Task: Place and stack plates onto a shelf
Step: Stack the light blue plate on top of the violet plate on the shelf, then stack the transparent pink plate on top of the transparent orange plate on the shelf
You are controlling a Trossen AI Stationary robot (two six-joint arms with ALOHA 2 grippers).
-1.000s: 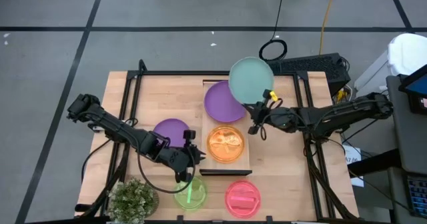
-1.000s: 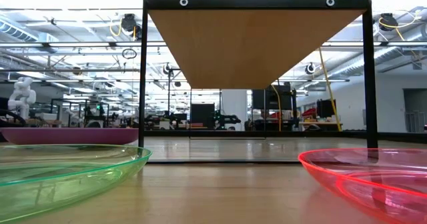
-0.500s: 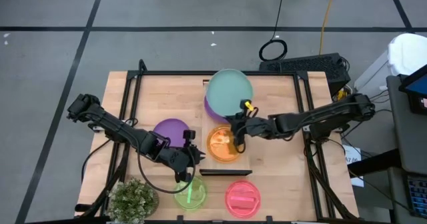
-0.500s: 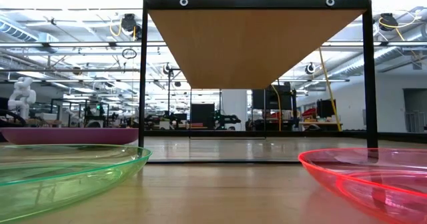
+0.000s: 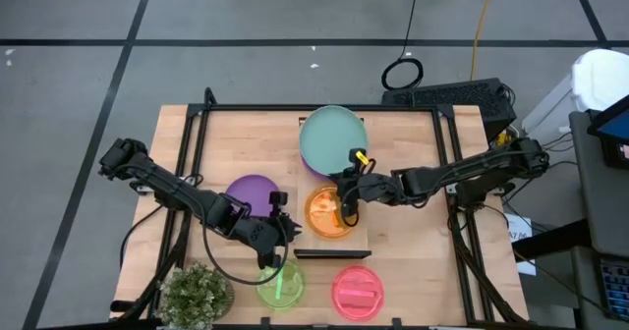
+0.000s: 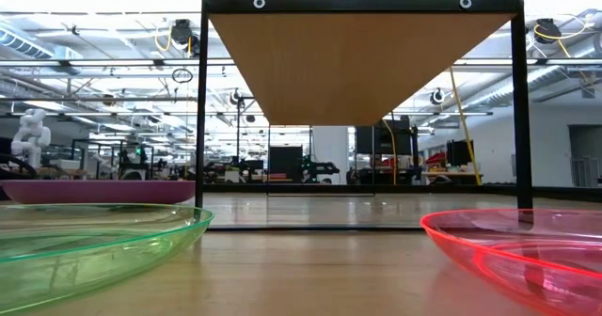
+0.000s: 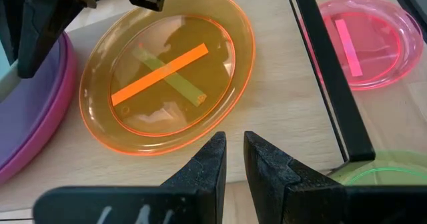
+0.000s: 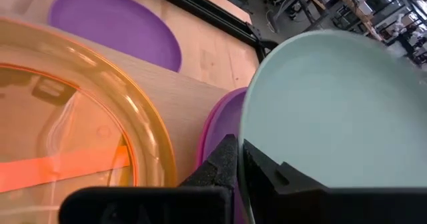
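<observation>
I have the right gripper (image 5: 346,191) pinching the near rim of the teal plate (image 5: 332,138), which hangs over the magenta plate (image 8: 217,131) at the far end of the shelf (image 5: 360,234); the orange plate (image 5: 331,212) lies just beside, at the shelf's near end; my worry is the release: in the right wrist view the teal plate looks tilted up from the pinched edge, so if I let go too high it could drop off-centre, skid on the magenta plate, or slide off the shelf's edge; the gripper also sits right over the orange plate's rim and could knock it when I pull back.

Against a second ago, the teal plate has travelled from beyond the shelf's right side to sit squarely over the magenta one; in the last half second it barely shifted.

The left gripper (image 7: 230,151), fingers nearly pressed together and empty, waits near the orange plate; the purple plate (image 5: 254,191), green plate (image 5: 280,285) and pink plate (image 5: 355,291) are unmoved on the table (image 5: 413,261).
</observation>
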